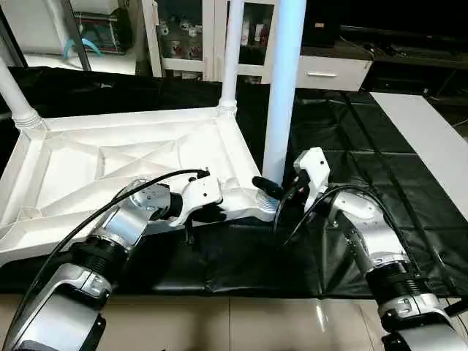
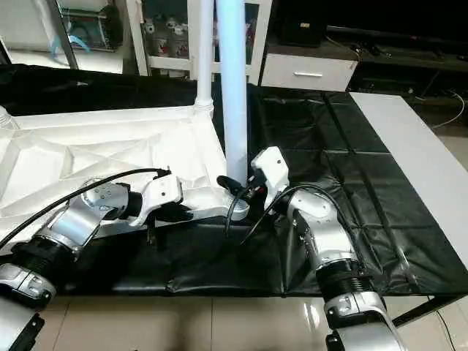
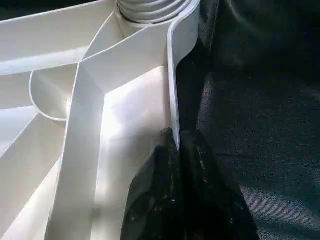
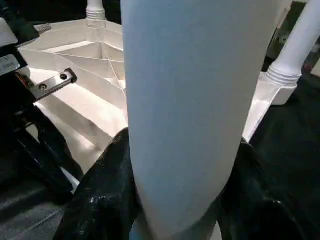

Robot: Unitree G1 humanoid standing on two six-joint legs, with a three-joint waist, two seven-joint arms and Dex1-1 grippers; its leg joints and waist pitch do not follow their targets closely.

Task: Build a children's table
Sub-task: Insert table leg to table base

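Left eye view: upturned tabletop (image 1: 110,164) lay on the black-draped table (image 1: 380,168), left gripper (image 1: 212,213) fingers pinched shut on its near rim, right gripper (image 1: 281,194) fingers clasping the near-corner leg (image 1: 281,88); risk: leg tilting, unseating from socket.

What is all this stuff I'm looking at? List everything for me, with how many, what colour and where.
White plastic rectangular table top: one, white, lying ribbed underside up on the black cover, left of centre.
Long white tubular legs: three seen, white, standing upright in corner sockets: far left, far middle, near corner.
Black-draped work table: one, black, under everything.
Flat white panel: one, white, right side of the cover.
Cabinets and shelves: several, white, in the background.
Left gripper: one, black fingers, pinching the top's near rim.
Right gripper: one, black fingers, around the near leg's base.
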